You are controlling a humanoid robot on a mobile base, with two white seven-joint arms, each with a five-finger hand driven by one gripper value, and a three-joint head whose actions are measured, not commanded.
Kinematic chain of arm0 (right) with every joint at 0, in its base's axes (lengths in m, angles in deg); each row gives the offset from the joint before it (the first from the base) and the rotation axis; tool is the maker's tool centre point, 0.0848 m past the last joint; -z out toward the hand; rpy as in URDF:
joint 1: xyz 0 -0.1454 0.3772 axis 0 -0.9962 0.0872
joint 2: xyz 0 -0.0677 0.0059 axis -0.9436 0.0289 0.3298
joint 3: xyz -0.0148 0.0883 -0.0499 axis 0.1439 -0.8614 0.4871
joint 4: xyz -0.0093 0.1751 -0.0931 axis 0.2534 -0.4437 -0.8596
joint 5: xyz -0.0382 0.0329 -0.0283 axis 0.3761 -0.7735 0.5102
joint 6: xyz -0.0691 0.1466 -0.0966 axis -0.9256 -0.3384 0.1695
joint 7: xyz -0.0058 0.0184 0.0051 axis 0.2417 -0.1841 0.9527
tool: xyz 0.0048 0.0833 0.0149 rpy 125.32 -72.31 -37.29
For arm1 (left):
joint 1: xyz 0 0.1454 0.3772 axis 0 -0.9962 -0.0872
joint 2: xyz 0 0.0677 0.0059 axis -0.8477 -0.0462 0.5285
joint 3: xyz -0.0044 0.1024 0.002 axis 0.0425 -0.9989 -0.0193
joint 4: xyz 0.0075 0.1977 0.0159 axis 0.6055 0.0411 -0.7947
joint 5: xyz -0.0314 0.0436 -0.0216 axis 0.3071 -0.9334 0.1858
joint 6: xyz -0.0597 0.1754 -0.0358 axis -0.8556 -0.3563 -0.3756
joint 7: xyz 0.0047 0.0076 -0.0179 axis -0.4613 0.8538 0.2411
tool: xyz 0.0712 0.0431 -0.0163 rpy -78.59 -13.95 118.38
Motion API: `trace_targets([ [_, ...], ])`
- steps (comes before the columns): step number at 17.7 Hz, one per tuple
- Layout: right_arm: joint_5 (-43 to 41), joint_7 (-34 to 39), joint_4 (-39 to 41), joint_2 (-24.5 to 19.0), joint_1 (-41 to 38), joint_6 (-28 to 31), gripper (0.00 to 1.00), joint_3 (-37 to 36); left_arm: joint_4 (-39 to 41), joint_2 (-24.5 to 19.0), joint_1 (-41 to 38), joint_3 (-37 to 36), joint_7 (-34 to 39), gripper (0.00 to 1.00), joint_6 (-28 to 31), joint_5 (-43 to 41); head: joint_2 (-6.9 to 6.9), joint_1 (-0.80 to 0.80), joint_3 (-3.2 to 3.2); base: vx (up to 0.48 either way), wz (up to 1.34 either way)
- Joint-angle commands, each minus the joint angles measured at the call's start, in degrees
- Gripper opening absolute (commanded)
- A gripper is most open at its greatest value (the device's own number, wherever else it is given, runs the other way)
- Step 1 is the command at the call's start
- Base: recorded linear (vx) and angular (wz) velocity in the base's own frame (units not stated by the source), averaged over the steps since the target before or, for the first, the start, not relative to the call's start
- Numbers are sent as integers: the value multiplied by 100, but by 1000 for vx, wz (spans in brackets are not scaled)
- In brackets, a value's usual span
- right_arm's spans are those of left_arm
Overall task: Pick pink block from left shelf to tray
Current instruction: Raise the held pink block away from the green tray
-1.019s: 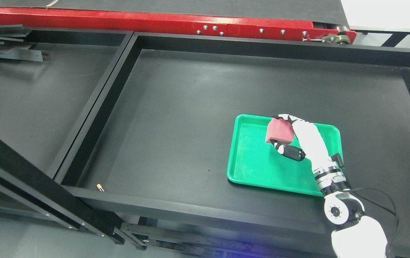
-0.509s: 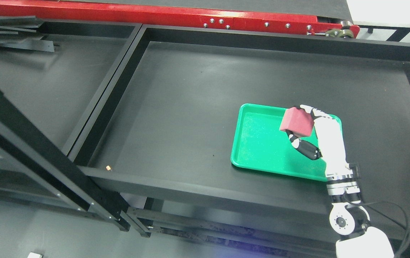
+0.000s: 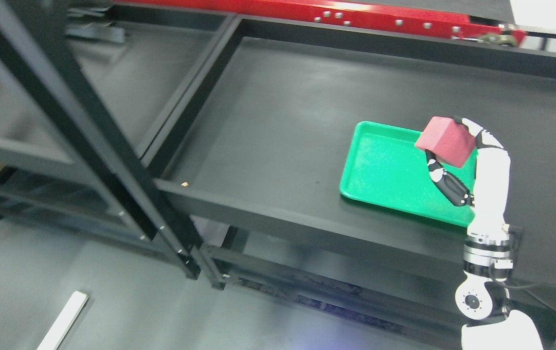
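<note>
I judge the step in hand to be the lift. The green tray [image 3: 385, 170] lies flat on the black table [image 3: 297, 107]; I should keep hold of the block and carry it up clear of the tray. The pink block [image 3: 445, 141] hangs tilted above the tray's right end, clamped by my right hand [image 3: 457, 155], fingers above and thumb beneath.

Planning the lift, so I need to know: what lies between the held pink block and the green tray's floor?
Nothing in the head view: the right hand holds the pink block over the bare green tray.
</note>
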Motion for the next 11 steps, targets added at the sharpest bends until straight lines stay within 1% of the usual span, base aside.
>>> trace_targets([
  [1, -114, -172, 363, 100, -164, -16, 8, -94, 100, -99, -114, 0, -1, 100, -3, 0, 0, 0, 0, -135, 527],
  [6, -333, -172, 372, 100, -208, 19, 8, -76, 100, -99, -114, 0, -1, 100, -3, 0, 0, 0, 0, -123, 760],
  [11, -333, -180, 372, 100, -200, 11, 8, -59, 100, -99, -114, 0, -1, 100, -3, 0, 0, 0, 0, -112, 750],
])
